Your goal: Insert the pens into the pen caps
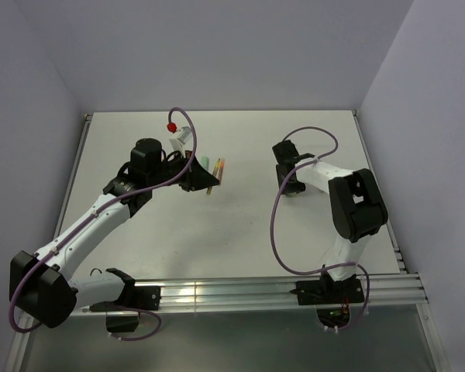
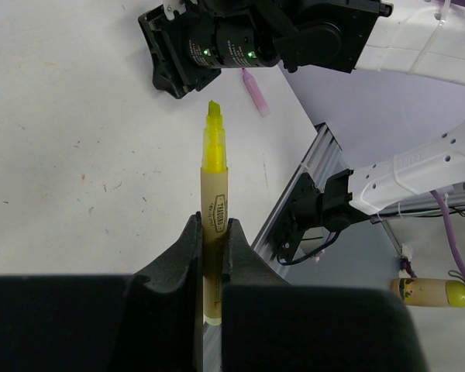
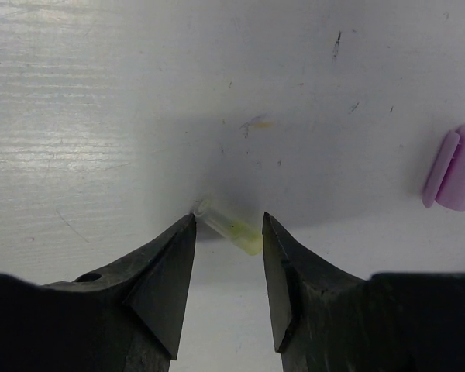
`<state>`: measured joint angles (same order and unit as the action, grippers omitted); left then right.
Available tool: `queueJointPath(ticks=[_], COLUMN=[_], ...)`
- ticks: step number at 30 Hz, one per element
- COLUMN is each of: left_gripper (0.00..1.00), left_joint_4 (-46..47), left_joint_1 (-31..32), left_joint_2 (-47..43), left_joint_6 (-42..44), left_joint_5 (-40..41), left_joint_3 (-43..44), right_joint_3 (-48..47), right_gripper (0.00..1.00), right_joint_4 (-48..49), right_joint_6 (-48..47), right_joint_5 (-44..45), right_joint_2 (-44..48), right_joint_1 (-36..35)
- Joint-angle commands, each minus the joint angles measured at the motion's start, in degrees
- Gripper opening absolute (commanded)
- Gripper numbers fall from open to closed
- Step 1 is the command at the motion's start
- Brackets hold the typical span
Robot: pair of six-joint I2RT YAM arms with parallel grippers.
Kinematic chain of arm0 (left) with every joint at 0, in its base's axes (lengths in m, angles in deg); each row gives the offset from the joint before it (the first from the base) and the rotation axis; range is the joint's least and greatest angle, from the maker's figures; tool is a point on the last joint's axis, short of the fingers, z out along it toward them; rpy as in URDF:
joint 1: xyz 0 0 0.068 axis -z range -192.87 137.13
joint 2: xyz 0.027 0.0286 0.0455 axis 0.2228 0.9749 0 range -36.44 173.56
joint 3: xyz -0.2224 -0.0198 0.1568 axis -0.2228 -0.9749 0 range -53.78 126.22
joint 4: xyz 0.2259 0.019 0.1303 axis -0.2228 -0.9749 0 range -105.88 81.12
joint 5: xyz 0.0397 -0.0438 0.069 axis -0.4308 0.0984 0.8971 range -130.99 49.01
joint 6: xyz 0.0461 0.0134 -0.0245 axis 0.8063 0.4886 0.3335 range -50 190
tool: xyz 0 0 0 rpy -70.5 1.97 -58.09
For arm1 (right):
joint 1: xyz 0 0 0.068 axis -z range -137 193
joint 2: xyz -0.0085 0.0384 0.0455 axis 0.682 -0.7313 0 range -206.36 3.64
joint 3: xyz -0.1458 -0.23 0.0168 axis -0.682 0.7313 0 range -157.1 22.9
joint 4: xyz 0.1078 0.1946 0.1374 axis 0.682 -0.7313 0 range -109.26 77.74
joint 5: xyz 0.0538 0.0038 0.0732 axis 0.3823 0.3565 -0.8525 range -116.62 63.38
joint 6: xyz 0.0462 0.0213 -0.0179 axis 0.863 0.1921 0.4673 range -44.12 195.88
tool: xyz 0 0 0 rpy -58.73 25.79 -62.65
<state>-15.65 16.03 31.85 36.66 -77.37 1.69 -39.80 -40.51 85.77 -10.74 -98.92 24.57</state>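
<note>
My left gripper (image 2: 214, 225) is shut on a yellow pen (image 2: 214, 167), its bare tip pointing away toward the right arm. In the top view this gripper (image 1: 205, 184) hovers left of centre. Just beyond it lie a mint piece (image 1: 204, 163) and an orange pen (image 1: 220, 166). My right gripper (image 3: 229, 217) stands open, low over the table, its fingertips on either side of a pale yellow pen cap (image 3: 231, 227) that lies at a slant. A purple pen cap (image 3: 453, 167) lies to its right, and the left wrist view shows a pink pen.
The aluminium rail (image 1: 240, 291) runs along the table's near edge by the arm bases. Purple cables (image 1: 275, 225) loop beside each arm. A yellow-tipped cylinder (image 2: 430, 292) lies beyond the table edge. Walls close in the back and the sides.
</note>
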Motion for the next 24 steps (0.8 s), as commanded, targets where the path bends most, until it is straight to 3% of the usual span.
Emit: queueJointPath(ticks=[1,24], left_gripper=[0.0,0.0], left_joint_4=[1.49,0.97], left_joint_1=[-0.17,-0.16], left_joint_2=[-0.35,0.35], left_joint_6=[1.61,1.79], left_joint_5=[-1.23,-1.15], left_joint_3=[-0.44,-0.18], right_joint_3=[-1.9,-4.45], right_gripper=[0.47,0.31], right_joint_4=[0.83,-2.6], right_joint_6=[-0.22,7.34], right_joint_5=[-1.9,-8.24], right_joint_2=[-0.62,-3.87], right_joint_1=[0.51,2.44])
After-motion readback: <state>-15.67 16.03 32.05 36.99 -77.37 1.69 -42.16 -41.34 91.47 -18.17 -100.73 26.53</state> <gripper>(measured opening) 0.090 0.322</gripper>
